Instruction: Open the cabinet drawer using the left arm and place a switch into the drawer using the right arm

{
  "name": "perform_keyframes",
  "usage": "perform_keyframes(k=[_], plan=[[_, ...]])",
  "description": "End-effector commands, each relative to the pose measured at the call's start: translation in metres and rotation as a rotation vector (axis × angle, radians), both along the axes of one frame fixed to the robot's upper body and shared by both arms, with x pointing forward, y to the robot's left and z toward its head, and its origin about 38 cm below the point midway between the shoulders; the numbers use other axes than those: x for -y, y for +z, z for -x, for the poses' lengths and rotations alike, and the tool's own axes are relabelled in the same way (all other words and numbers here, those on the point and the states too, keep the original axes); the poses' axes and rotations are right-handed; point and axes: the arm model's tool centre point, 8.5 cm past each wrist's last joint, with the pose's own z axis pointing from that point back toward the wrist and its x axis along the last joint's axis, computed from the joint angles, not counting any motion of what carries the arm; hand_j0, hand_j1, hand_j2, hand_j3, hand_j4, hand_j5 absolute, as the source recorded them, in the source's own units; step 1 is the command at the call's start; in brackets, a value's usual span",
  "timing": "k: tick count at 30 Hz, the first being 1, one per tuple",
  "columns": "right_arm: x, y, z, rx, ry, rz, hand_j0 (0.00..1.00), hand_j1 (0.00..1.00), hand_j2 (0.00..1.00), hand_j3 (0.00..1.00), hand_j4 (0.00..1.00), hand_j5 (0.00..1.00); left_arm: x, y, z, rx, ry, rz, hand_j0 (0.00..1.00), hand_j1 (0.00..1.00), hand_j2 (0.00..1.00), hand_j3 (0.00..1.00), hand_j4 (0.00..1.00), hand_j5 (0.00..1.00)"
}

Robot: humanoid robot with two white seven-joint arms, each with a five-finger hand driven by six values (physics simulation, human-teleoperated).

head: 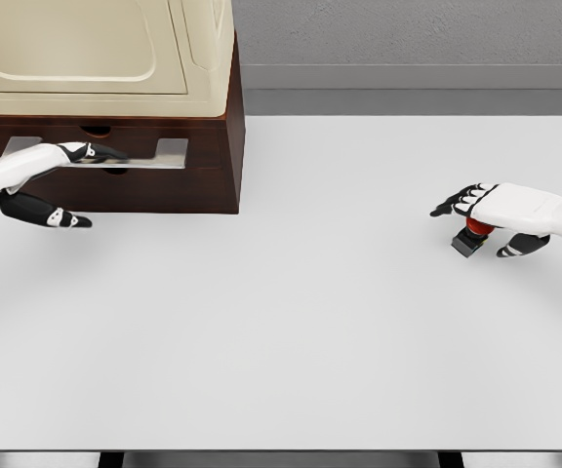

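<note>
- Dark brown wood cabinet (208, 146) sits at ten o'clock in the head view; its drawer (115, 154) looks shut.
- Left hand (52, 180), fingers spread at the drawer front, may or may not have the handle; if it does, pull straight.
- Right hand (496, 216) at three o'clock cups the red switch (470, 237); grip uncertain.

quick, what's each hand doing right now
left hand: fingers extended at the cabinet drawer front, grasp cannot be told
right hand: over the switch, grasp cannot be told
</note>
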Motion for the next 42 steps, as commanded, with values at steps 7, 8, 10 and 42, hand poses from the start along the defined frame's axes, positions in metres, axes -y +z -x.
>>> perform_keyframes(k=[7, 8, 10, 42], plan=[[0.003, 0.002, -0.001, 0.003, -0.011, -0.007, 0.98, 0.98, 0.98, 0.98, 0.98, 0.98, 0.003, -0.001, 0.001, -0.004, -0.009, 0.005, 0.85, 0.85, 0.85, 0.85, 0.85, 0.85], [0.002, 0.002, -0.001, 0.003, -0.009, -0.008, 0.99, 0.99, 0.99, 0.99, 0.99, 0.99, 0.002, -0.001, 0.001, -0.003, -0.008, 0.004, 0.85, 0.85, 0.85, 0.85, 0.85, 0.85], [0.003, 0.002, -0.001, 0.003, -0.011, -0.007, 0.99, 0.99, 0.99, 0.99, 0.99, 0.99, 0.003, -0.001, 0.001, -0.003, -0.009, 0.006, 0.85, 0.85, 0.85, 0.85, 0.85, 0.85], [0.001, 0.003, -0.001, 0.001, -0.004, 0.001, 0.97, 0.97, 0.97, 0.97, 0.97, 0.97, -0.001, 0.011, 0.012, -0.009, -0.027, 0.007, 0.82, 0.82, 0.82, 0.82, 0.82, 0.82]])
